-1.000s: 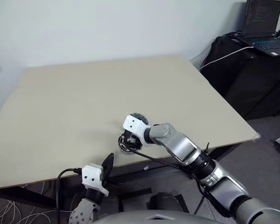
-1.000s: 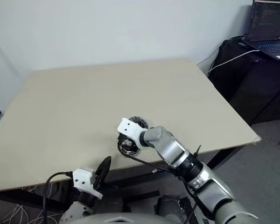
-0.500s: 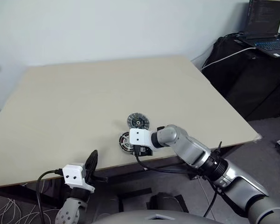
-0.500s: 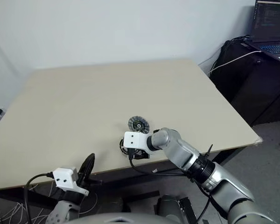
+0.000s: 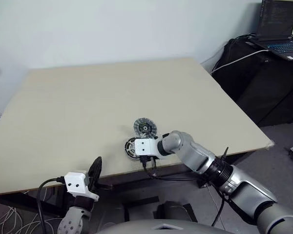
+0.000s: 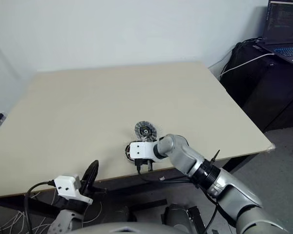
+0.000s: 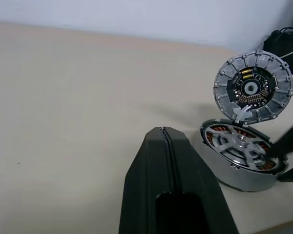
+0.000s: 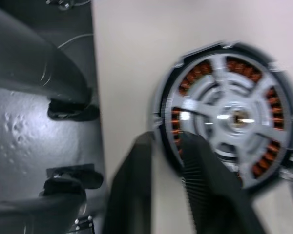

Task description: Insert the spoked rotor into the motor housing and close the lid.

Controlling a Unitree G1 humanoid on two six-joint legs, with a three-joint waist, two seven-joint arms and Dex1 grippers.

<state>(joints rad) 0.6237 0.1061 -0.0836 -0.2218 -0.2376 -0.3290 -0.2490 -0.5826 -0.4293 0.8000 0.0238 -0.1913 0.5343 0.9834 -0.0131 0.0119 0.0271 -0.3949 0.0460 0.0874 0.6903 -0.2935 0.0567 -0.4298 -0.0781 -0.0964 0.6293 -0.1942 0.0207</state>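
Note:
The motor housing (image 5: 132, 147) lies near the table's front edge, its copper coils (image 8: 185, 80) showing between silver spokes. The spoked rotor (image 7: 240, 146) sits inside the housing. The lid (image 7: 253, 90) stands tilted open behind the housing, with a small circuit board on its inner face. My right gripper (image 8: 163, 141) reaches down at the housing's near edge, its fingers (image 8: 205, 185) closing on either side of the rim. My left gripper (image 7: 163, 130) is shut and empty. It hangs level in front of the table edge, to the left of the housing and apart from it.
The beige table (image 5: 88, 97) drops off just in front of the housing. A dark cabinet (image 5: 263, 73) with a laptop (image 5: 278, 29) and cables stands at the right. More cables lie on the floor at the lower left.
My right gripper has come off the lid, rolled and sunk toward the table's front edge. Its fingers are closing on the housing's rim. My left arm shifted left early on, then held still.

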